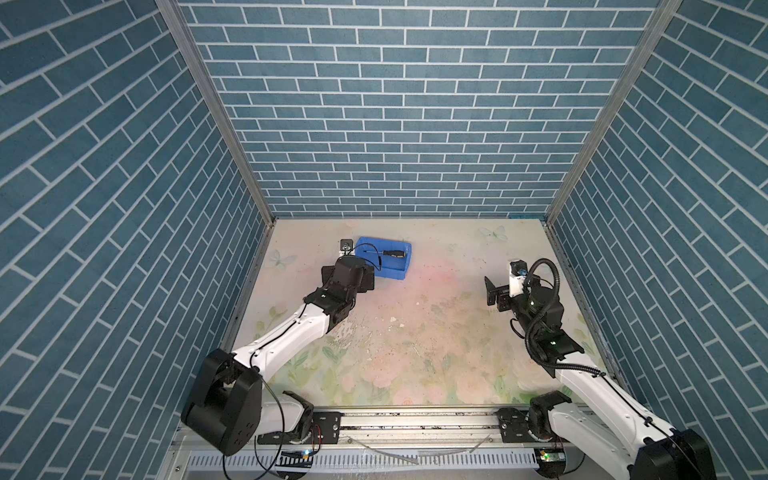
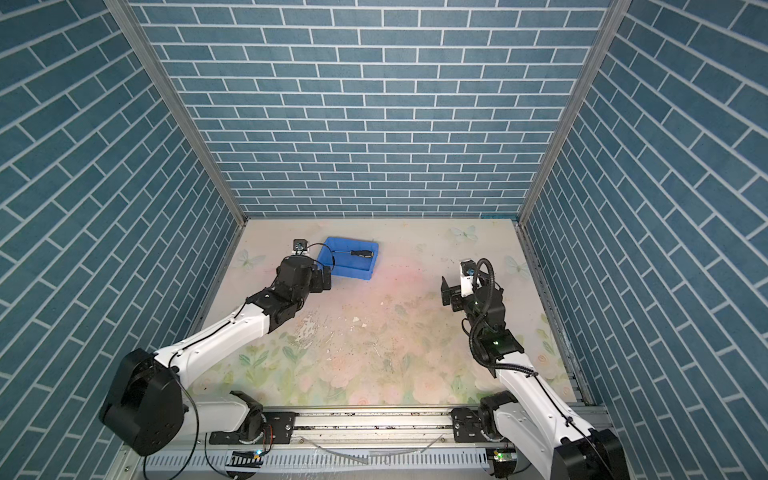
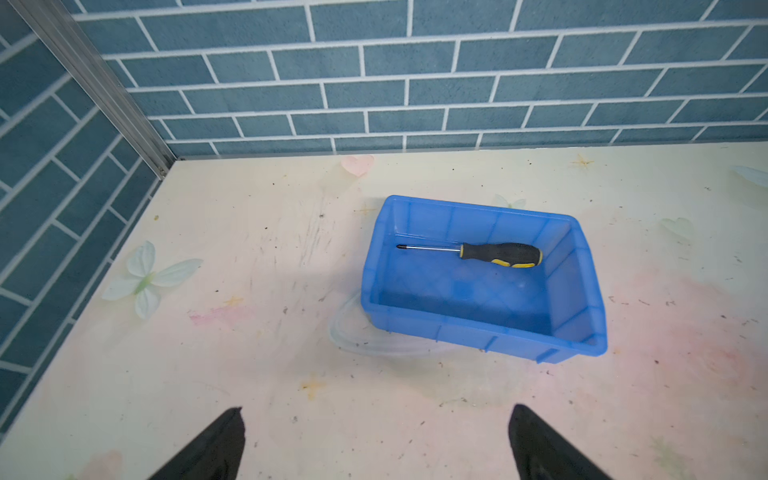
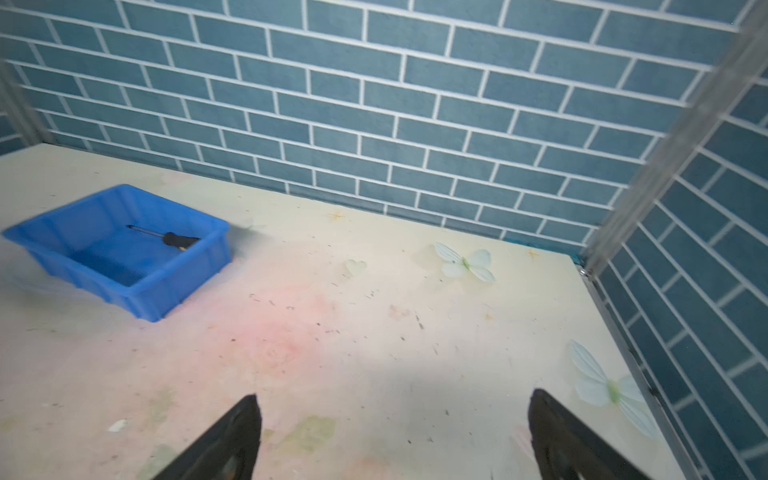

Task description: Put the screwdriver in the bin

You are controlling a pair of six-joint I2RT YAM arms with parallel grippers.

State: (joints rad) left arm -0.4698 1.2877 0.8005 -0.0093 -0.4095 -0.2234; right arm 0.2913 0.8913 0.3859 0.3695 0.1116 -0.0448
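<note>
Left wrist view, black-and-yellow screwdriver (image 3: 469, 251) flat inside blue bin (image 3: 478, 334), left and right jaws both spread.

The scene is lit brightly and evenly; a soft shadow is cast on the counter (image 4: 415, 374); the bin (image 4: 137, 295) is sharp.

In both top views my left wrist (image 1: 347, 272) and its cable (image 1: 379, 257) cover the corner of the bin (image 1: 392, 274) nearest them. The screwdriver (image 1: 388, 252) inside the bin is too small there to tell its tip. From my right wrist the bin is blurred, and the handle's butt end is lost at the bin's wall. My left end effector (image 3: 376, 409) and right end effector (image 4: 394, 395) are cut off at the picture's edge, only finger ends showing.
</note>
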